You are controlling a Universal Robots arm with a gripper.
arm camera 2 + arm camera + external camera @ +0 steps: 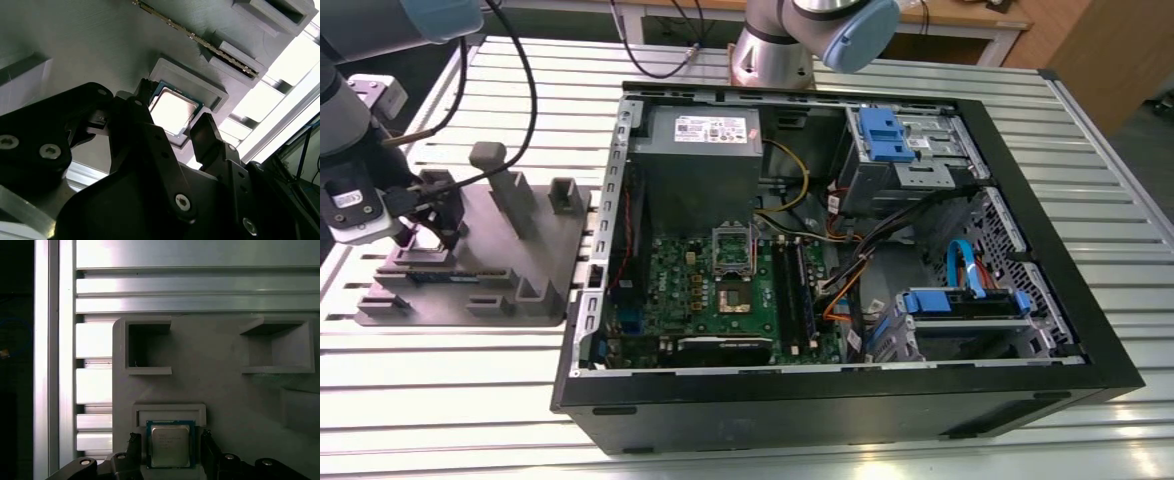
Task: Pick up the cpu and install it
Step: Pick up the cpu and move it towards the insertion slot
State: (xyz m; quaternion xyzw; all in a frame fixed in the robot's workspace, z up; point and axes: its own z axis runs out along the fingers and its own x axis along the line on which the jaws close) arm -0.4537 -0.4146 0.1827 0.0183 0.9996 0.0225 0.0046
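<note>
Pincer (pixel 170 449) jaws are found parted to a moderate width, with one finger (pixel 134 446) on each side of the cpu (pixel 170 444), as recorded in both wrist views. A thin gap is noted between each finger and the chip's rim in the first wrist view. Firm contact cannot be confirmed, and nothing is judged to be gripped.

The cpu is located in a shallow framed recess (pixel 169 409) of the grey fixture plate (pixel 220 390), lying flat with its metal top upward. In the second wrist view the cpu (pixel 172 110) is seen level within that frame, between the two black fingers. In the exterior view the pincer (pixel 420 228) is positioned low over the fixture plate (pixel 520 255), which rests on the slatted table (pixel 454 400) at the exterior view's left.

The open computer case (pixel 854 395) is observed just beside the plate, to the exterior view's right. On the motherboard (pixel 680 290) the socket (pixel 730 292) is seen with what appears to be its retaining frame raised. No chip is judged to be seated there, though the detail is small.

Progress assessment: approach and alignment over the cpu are judged complete. Closure on the chip, lifting, transfer to the case and seating in the socket are not yet done. The task is assessed as being at an early stage.
</note>
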